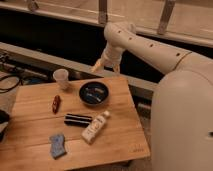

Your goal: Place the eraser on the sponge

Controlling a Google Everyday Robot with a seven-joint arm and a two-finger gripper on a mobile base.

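The eraser (78, 119), a black oblong block with thin pale stripes, lies flat near the middle of the wooden table (122, 142). The sponge (57, 145), a small light-blue pad, rests toward the table's front left, a short way from the eraser and apart from it. My gripper (97, 66) hangs at the end of the white arm (145, 45) above the table's far edge, just behind the dark blue bowl (94, 92), well clear of both eraser and sponge.
A white bottle (95, 126) lies right beside the eraser. A small red object (56, 103) sits left of the bowl, and a pale cup (61, 78) stands at the far edge. Cables (10, 80) lie off the left side. The robot's white body (182, 120) fills the right.
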